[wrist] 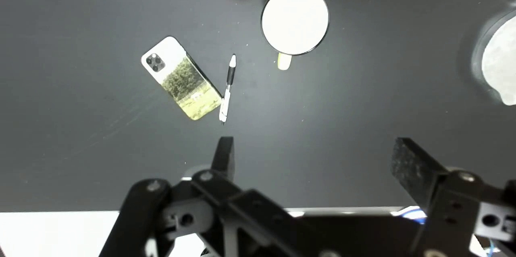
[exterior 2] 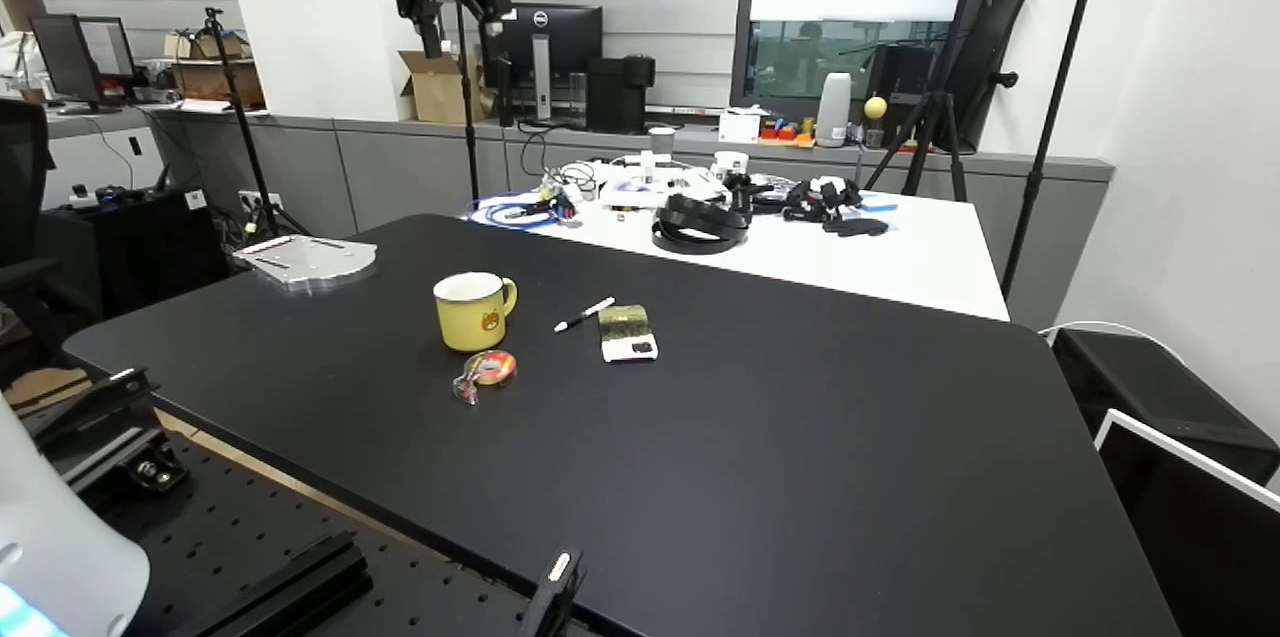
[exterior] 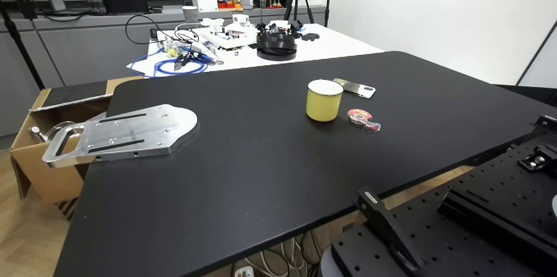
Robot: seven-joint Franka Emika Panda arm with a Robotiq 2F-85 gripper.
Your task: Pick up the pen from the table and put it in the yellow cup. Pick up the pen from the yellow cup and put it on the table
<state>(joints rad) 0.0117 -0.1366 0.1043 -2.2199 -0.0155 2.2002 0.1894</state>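
The pen [exterior 2: 584, 315], white with a black grip section, lies flat on the black table [exterior 2: 760, 457]. In the wrist view the pen [wrist: 230, 75] touches or nearly touches a phone's corner; I cannot make it out in the exterior view with the cup in front. The yellow cup [exterior: 324, 103] stands upright, its handle and small printed face visible in an exterior view [exterior 2: 470, 315]. From above, the cup [wrist: 295, 21] shows a white inside with nothing visible in it. My gripper [wrist: 314, 152] hangs high over the table, jaws wide apart and nothing between them; an exterior view shows the gripper [exterior 2: 467, 62] too.
Beside the pen lies a phone [wrist: 181, 77] with a landscape picture on its back. A clear tape dispenser [exterior 2: 487, 372] with a reddish roll sits close to the cup. A silver metal plate [exterior: 126, 131] overhangs the table's side. Beyond is a cluttered white table [exterior 2: 900, 257].
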